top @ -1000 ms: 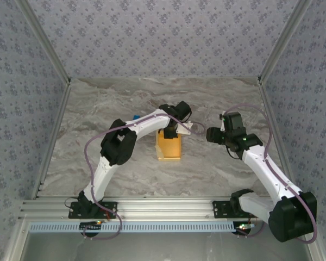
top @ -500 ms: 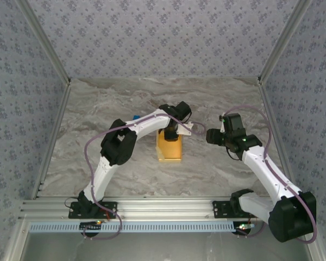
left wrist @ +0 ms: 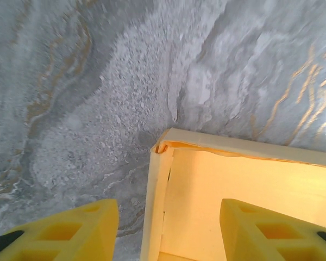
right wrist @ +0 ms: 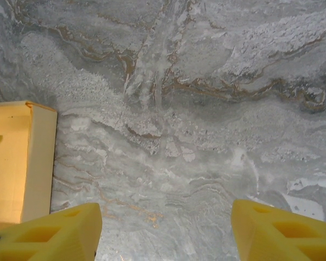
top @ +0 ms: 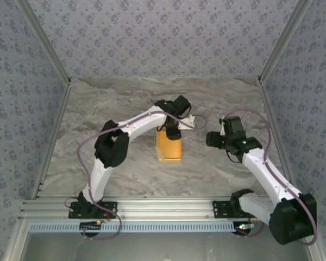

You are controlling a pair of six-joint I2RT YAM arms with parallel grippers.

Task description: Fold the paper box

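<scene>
Straddling the paper box (left wrist: pixel 239 185) corner — left end effector (left wrist: pixel 168 225), spread, wrist view.

Far end of the paper box (top: pixel 169 149) lost beneath the left gripper (top: pixel 173 133) from overhead, box running off the left wrist view's bottom and right, off the right wrist view's left, right gripper (right wrist: pixel 163 234) fingers (right wrist: pixel 49 234) clipped at the bottom edge

The left arm (top: pixel 137 124) and right arm (top: pixel 269 174) share one build: smooth white link shells between bulky black joint housings. A thin purple cable (top: pixel 80 147) loops loosely along each. The bases (top: pixel 91 207) are black. The tool fingers (left wrist: pixel 70 231) are yellow, moulded with recessed rectangular pockets.
</scene>
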